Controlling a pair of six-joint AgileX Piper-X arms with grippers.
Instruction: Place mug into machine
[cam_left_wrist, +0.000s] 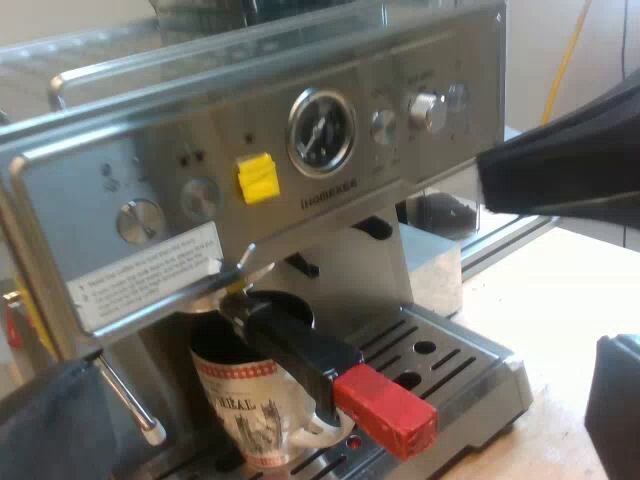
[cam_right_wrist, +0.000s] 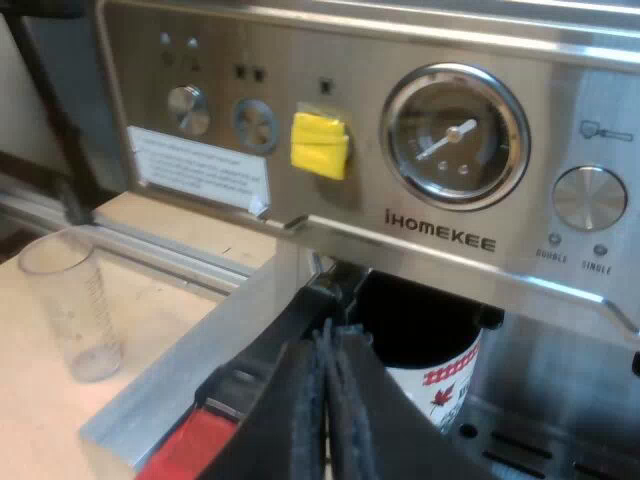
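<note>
the mug (cam_left_wrist: 250, 415) stands on the drip tray (cam_left_wrist: 455, 355) of the espresso machine (cam_left_wrist: 150, 150), directly under the brew head. it is white with a red checked band and dark lettering. the metal holder (cam_left_wrist: 285, 340) is locked into the machine's front above the mug's mouth, and its dark handle runs out over the mug to the red end (cam_left_wrist: 385, 412). the steam wand (cam_left_wrist: 125, 400) hangs just beside the mug, apart from it. on the front panel, taking the pressure gauge (cam_right_wrist: 455, 135) as the dial centre, the yellow tag (cam_right_wrist: 320, 145) sits at 9 o'clock, the brand lettering (cam_right_wrist: 440, 243) at 6 o'clock and a round knob (cam_right_wrist: 590, 197) at about 4 o'clock. the gauge needle points to about 2 o'clock as seen from the right wrist. the left gripper (cam_left_wrist: 540, 270) is near the corner of the drip tray, over the tabletop (cam_left_wrist: 560, 300). its fingers are spread, with the mug and the holder's handle in view between them and nothing held. the right gripper (cam_right_wrist: 325, 345) is at the machine's front, just below the brand lettering and close to the holder's handle. its fingers (cam_right_wrist: 300, 420) are pressed together, and nothing shows between them. the mug's dark mouth and red-patterned wall show just past the right fingertips. a measuring glass (cam_right_wrist: 70, 300) stands upright on the tabletop, well apart from the mug.
</note>
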